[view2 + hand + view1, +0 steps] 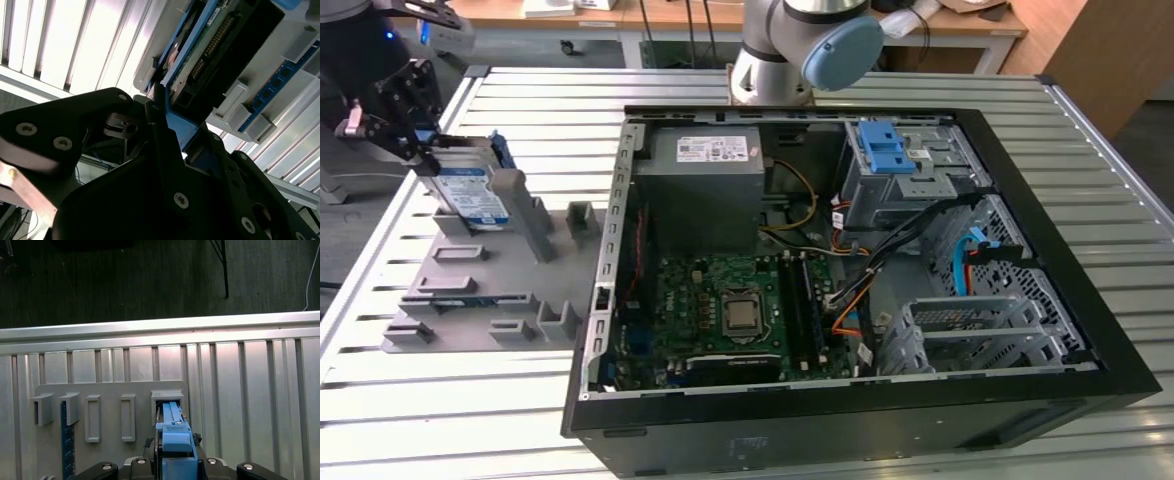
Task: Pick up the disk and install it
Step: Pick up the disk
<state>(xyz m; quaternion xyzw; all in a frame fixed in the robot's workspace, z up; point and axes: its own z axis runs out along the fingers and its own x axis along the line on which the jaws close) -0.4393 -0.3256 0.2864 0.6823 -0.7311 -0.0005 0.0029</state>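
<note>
Slatted metal table [520,90]: your end effector [416,150] is clamped on the disk [470,195], which stands upright in the grey fixture [467,320], at ten o'clock from the open computer case [1107,340].

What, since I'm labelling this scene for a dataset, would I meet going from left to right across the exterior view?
the gripper → the disk → power-supply box → blue latch → case's right wall
</note>
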